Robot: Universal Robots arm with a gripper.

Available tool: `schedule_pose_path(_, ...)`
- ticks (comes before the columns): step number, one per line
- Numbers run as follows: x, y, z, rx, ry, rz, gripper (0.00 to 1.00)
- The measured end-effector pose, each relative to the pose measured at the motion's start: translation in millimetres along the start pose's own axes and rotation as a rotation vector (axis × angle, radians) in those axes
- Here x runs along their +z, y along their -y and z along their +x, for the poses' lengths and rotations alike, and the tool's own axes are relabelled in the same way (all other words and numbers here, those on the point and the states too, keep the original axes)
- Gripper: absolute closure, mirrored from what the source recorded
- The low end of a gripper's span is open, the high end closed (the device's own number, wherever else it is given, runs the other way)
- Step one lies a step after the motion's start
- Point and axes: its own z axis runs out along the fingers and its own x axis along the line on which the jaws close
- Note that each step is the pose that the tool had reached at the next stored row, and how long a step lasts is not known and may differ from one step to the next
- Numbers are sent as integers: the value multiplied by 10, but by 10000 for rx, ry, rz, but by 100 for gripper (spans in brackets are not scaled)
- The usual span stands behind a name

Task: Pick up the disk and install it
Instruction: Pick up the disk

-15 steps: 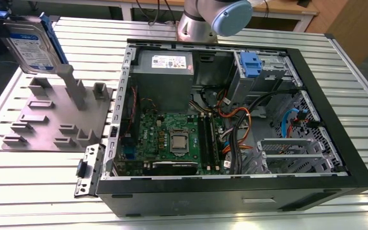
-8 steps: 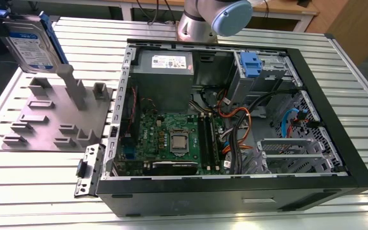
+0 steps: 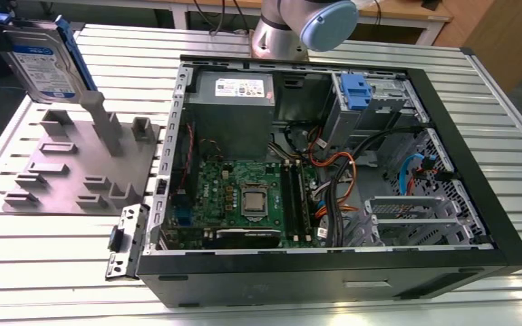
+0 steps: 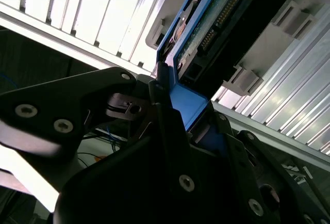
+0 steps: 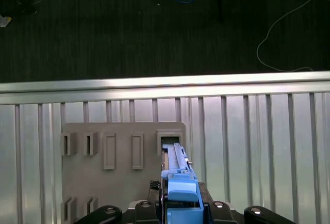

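Note:
The disk [image 3: 48,64] is a silver drive with a white-and-blue label and blue side rails. It stands on edge at the exterior view's far left, above the grey fixture plate [image 3: 62,170]. In the first wrist view the disk [image 5: 178,170] shows edge-on, its far end at a slot [image 5: 169,140] of the plate. My gripper [image 5: 181,206] is shut on its blue rail. The second wrist view shows the disk's circuit-board side [image 4: 216,22], with the gripper [image 4: 188,108] clamped on the blue end piece.
An open computer case [image 3: 506,251] lies on the slatted metal table [image 3: 43,272]. Inside it are a grey power supply [image 3: 234,88], a motherboard [image 3: 252,197], loose cables [image 3: 334,163] and a drive bay with a blue latch [image 3: 356,92]. The arm's base [image 3: 284,34] stands behind the case.

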Motion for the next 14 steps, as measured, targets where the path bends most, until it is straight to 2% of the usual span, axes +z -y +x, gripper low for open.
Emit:
schedule_pose_path(5,-39,0,-1,0,0,1,64)
schedule_pose_path(14,-150,0,-4,0,1,1,64)
